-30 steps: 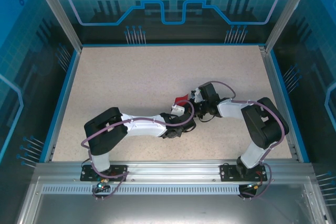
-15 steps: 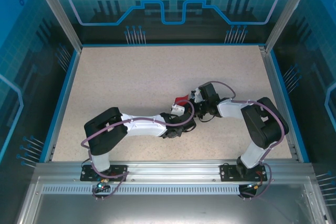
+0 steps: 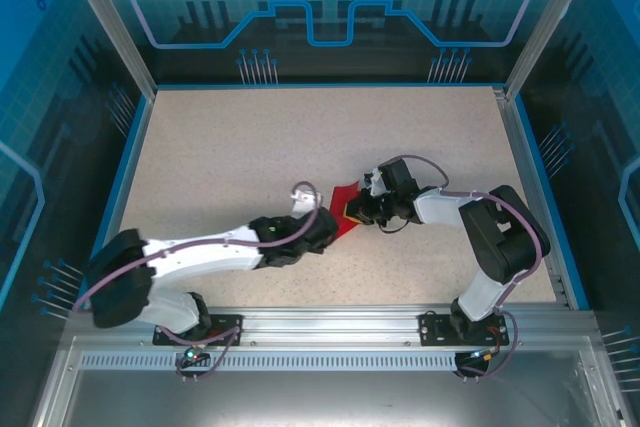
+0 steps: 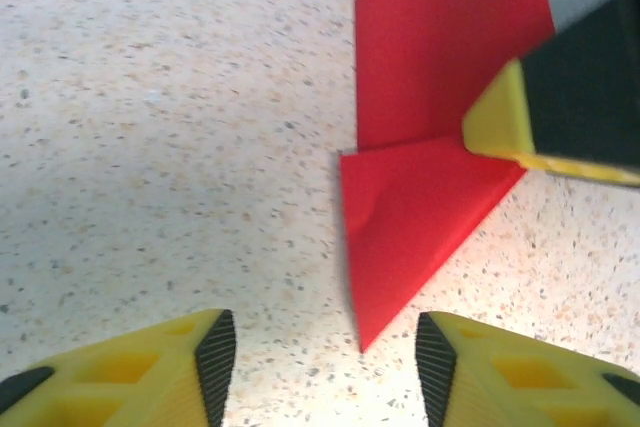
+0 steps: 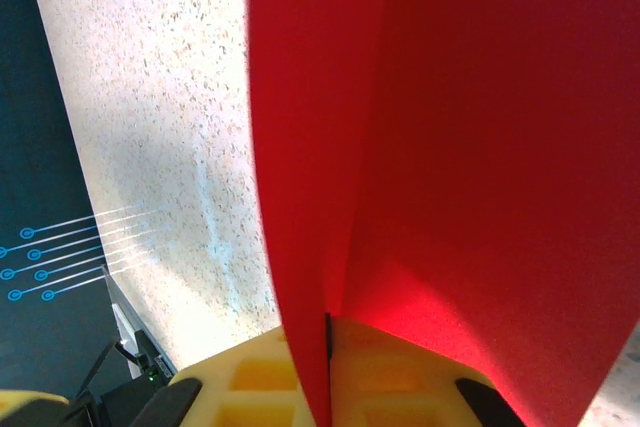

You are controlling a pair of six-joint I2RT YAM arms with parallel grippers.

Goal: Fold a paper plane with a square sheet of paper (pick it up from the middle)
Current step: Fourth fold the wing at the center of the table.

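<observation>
- The thin bright red square sheet of paper (image 4: 430, 187) is not lying as a flat square. It carries a sharp crease, with one panel standing up and a pointed triangular flap resting on the speckled beige table (image 4: 150, 127).
- The right gripper (image 5: 325, 387) is clenched on the sheet. Two red layers run down into the seam between its fingers, so it grasps the sheet at the fold.
- The left gripper (image 4: 325, 347) has its fingers (image 4: 215, 347) spread apart and grasps nothing. The tip of the flap lies just ahead of them, roughly in line with the gap but not inside it.
- Done, as far as can be judged: the sheet is picked up and at least one fold is pressed in.
- Left to do, by the look of it: there is no slim dart with a long centre crease. The nose and wing folds seem to remain, so the task appears to be in its early to middle part.
- The step in hand seems to be a re-grip, with the right fingers anchoring the sheet and the left fingers free to take or press the flap.
</observation>
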